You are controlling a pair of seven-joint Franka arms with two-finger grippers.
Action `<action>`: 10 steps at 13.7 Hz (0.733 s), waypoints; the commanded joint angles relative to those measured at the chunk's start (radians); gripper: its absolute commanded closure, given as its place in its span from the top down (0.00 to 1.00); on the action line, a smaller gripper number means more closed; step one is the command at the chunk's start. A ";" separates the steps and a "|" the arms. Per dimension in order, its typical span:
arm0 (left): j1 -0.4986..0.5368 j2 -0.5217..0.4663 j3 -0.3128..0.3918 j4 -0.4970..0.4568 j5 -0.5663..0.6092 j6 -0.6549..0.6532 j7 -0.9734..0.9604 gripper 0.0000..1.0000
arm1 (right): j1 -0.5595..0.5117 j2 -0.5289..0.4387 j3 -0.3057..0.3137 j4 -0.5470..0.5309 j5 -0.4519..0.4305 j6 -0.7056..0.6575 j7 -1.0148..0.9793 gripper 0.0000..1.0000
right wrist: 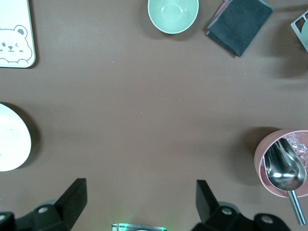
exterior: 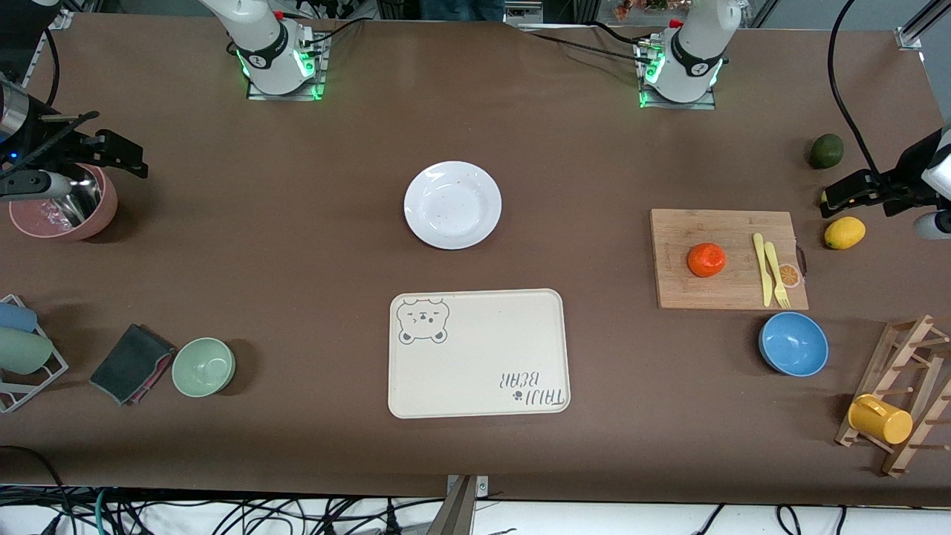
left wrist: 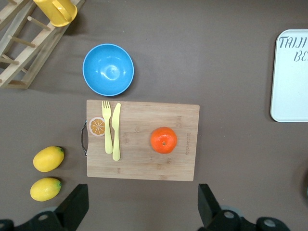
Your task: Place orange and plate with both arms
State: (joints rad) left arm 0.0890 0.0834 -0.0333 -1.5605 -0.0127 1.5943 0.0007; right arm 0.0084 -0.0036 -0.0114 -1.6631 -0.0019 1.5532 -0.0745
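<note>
The orange [exterior: 706, 260] [left wrist: 163, 140] rests on a wooden cutting board [exterior: 683, 290] [left wrist: 144, 163] toward the left arm's end of the table. The white plate [exterior: 452, 204] [right wrist: 12, 144] lies bare in the middle, between the two bases and the bear tray [exterior: 483, 357]. My left gripper [exterior: 865, 189] [left wrist: 143, 207] hangs high over the table beside the board, open and holding nothing. My right gripper [exterior: 96, 141] [right wrist: 139, 204] hangs high over bare table between the plate and a pink bowl [exterior: 100, 215], also open and holding nothing.
A yellow fork and knife [exterior: 769, 271] lie on the board. Close by are a blue bowl [exterior: 793, 344], a lemon [exterior: 845, 232], a dark green fruit [exterior: 826, 151] and a rack with a yellow mug [exterior: 880, 420]. A green bowl [exterior: 203, 366] and grey cloth [exterior: 130, 364] sit at the right arm's end.
</note>
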 commanded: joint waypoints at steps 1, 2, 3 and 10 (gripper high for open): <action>-0.005 0.006 0.003 0.017 -0.012 -0.010 0.007 1.00 | -0.002 0.005 0.002 0.019 0.010 -0.007 0.004 1.00; -0.005 0.006 0.003 0.017 -0.013 -0.010 0.007 1.00 | -0.002 0.004 0.002 0.019 0.010 -0.008 0.004 1.00; -0.005 0.006 0.003 0.017 -0.013 -0.010 0.007 1.00 | -0.002 0.004 0.004 0.019 0.011 -0.010 0.002 1.00; -0.005 0.006 0.003 0.017 -0.013 -0.010 0.007 1.00 | -0.001 0.004 0.007 0.020 -0.003 -0.018 -0.002 1.00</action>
State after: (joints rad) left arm 0.0890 0.0835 -0.0334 -1.5605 -0.0127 1.5943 0.0007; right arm 0.0087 -0.0033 -0.0083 -1.6631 -0.0021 1.5515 -0.0749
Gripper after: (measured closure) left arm 0.000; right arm 0.000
